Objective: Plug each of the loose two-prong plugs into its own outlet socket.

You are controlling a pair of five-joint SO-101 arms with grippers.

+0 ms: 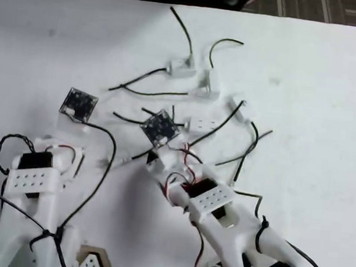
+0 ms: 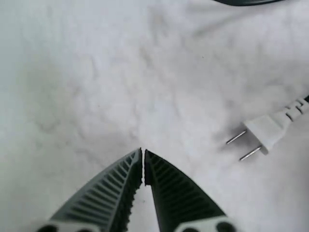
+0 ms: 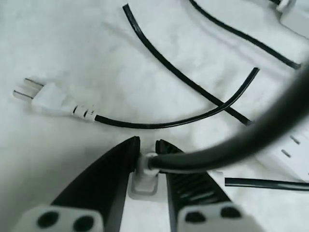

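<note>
Desk (image 1: 322,91): outlet sockets (image 1: 180,68) are grouped at the far middle. Two square boards (image 1: 79,104) are set nearer, side by side, well apart. A loose plug (image 3: 48,98) is laid flat near the right fingers (image 3: 111,179), between which a second plug (image 3: 143,176) is held.

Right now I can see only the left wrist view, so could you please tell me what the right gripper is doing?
Observer: The right gripper is shut on a white plug, its black cord trailing away.
Operator: Is a socket near it?
Observer: Yes, a white outlet socket with slots lies beside it.
Operator: And beyond my left gripper?
Observer: The high view shows a dark square board farther back from it.
</note>
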